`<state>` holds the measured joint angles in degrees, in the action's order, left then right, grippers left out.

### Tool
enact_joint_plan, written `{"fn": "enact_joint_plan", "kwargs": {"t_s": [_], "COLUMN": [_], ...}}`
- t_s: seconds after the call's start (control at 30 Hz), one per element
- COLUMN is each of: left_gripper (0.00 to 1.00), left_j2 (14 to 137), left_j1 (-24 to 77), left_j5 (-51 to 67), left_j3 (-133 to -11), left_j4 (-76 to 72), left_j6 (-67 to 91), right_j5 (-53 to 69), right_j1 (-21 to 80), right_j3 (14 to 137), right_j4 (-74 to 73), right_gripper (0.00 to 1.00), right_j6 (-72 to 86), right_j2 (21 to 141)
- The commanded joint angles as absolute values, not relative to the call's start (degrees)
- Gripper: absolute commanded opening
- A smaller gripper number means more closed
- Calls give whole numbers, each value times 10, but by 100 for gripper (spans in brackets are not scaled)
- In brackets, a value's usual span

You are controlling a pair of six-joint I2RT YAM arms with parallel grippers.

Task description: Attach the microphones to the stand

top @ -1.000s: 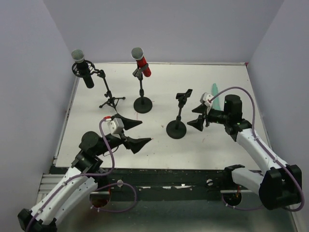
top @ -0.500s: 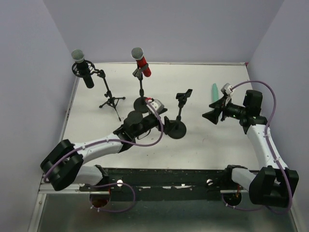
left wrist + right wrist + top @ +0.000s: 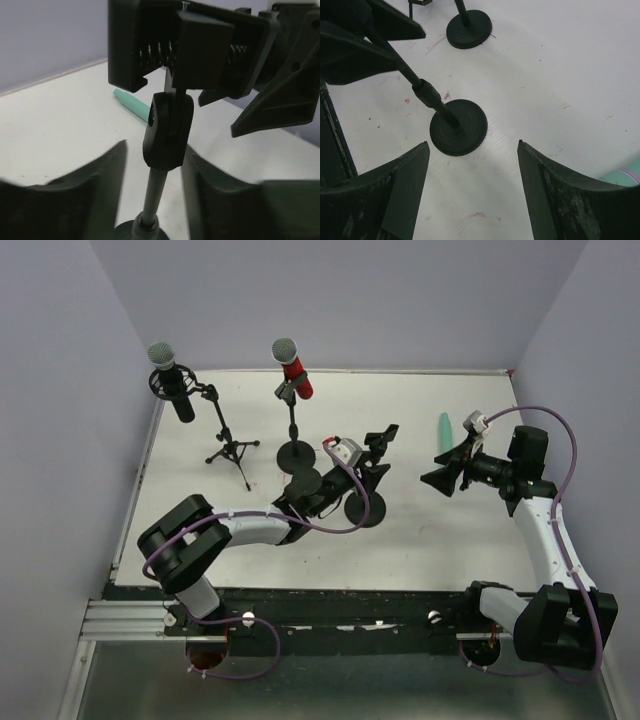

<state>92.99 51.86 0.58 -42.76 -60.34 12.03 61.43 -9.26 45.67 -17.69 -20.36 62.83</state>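
Note:
The empty stand has a round base and a spring clip on top. My left gripper straddles its thin pole just below the swivel joint. The jaws are partly closed, with a gap on each side of the pole. The mint-green microphone lies flat on the table behind the stand, also seen as a green stick. To the right of the stand, my right gripper hovers open and holds nothing. The black microphone and red microphone sit in their stands.
The black microphone's tripod stand is at the back left. The red one's round-base stand is just behind my left arm, its base also in the right wrist view. Grey walls enclose the white table.
My left arm swung forward and right to the empty stand, and its jaws narrowed around the pole. My right gripper pulled back to the right and then held still.

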Motion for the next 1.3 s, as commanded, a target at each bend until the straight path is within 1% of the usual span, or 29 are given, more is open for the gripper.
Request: {"fn": "enact_joint_plan", "kwargs": {"t_s": [0.0, 0.07, 0.13, 0.17, 0.23, 0.27, 0.33, 0.4, 0.5, 0.57, 0.73, 0.77, 0.8, 0.93, 1.0, 1.03, 1.17, 1.27], "left_gripper": [32, 14, 2, 0, 0, 0, 0, 0, 0, 0, 0, 2, 11, 37, 46, 52, 68, 85], "left_j2": [935, 929, 918, 911, 897, 890, 879, 883, 904, 911, 913, 917, 918, 915, 908, 904, 870, 810], "left_j1": [526, 526, 525, 524, 516, 510, 483, 450, 415, 406, 404, 405, 403, 403, 404, 403, 400, 398], "left_j5": [-2, 14, 32, 46, 99, 145, 258, 394, 543, 565, 541, 534, 525, 488, 468, 457, 407, 324], "left_j3": [-436, -425, -415, -411, -403, -396, -393, -396, -408, -407, -401, -396, -390, -354, -335, -324, -278, -237], "left_j4": [-652, -656, -653, -649, -646, -649, -659, -692, -759, -777, -711, -715, -718, -751, -765, -772, -791, -771], "left_j6": [107, 95, 83, 74, 66, 68, 91, 132, 193, 202, 138, 137, 137, 136, 134, 134, 130, 135], "right_j5": [631, 632, 634, 633, 634, 634, 634, 634, 634, 635, 634, 634, 635, 631, 629, 628, 621, 598], "right_j1": [-98, -98, -98, -98, -99, -99, -100, -101, -101, -101, -103, -103, -104, -104, -105, -105, -107, -111], "right_j3": [473, 474, 475, 475, 476, 476, 477, 478, 477, 477, 477, 476, 477, 477, 479, 478, 479, 481], "right_j4": [-192, -193, -194, -195, -199, -200, -202, -203, -204, -203, -203, -203, -203, -208, -208, -209, -210, -208], "right_gripper": [79, 79, 79, 79, 79, 79, 79, 79, 79, 79, 79, 79, 79, 79, 79, 79, 79, 79], "right_j6": [-196, -198, -199, -199, -200, -200, -203, -202, -204, -202, -205, -205, -205, -209, -212, -211, -212, -204], "right_j2": [632, 634, 635, 635, 635, 636, 638, 637, 637, 638, 640, 641, 642, 646, 649, 649, 651, 657]}}
